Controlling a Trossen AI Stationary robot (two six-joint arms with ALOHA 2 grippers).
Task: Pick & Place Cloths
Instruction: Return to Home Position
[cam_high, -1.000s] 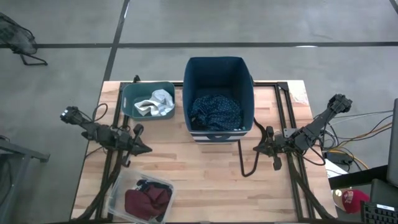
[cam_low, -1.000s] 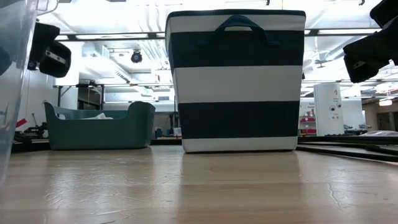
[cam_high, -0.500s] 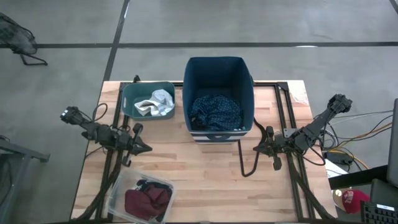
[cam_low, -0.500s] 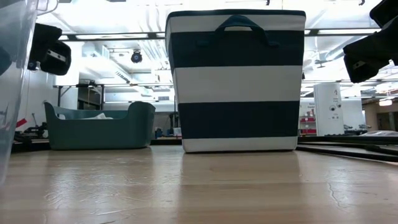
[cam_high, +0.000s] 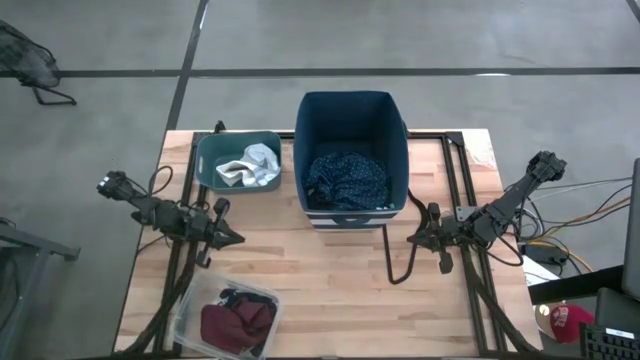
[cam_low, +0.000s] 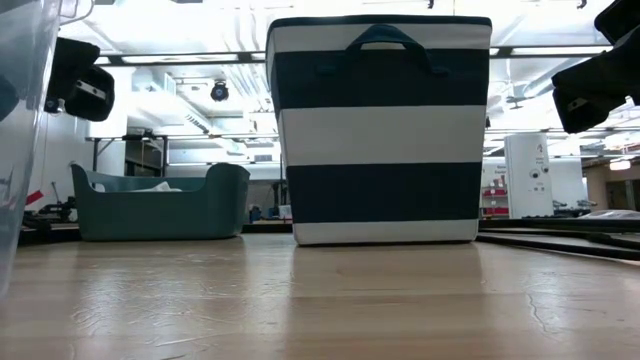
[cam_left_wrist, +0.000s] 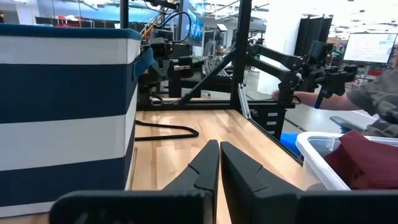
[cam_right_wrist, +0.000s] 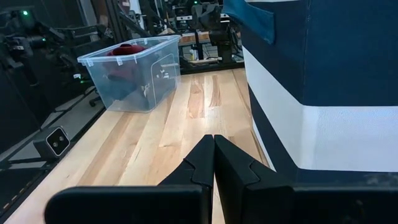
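Nothing is moving since the earlier frames. The left gripper and right gripper are hovering over the table, fingers pressed together, empty. The navy cloth is lying in the navy bin, the white cloth in the teal bin, and the maroon cloth in the clear bin.

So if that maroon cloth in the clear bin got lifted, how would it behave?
The maroon cloth lies crumpled in folds, so it would probably droop limply. It looks thin, so likely light. It may drag the dark cloth beside it.
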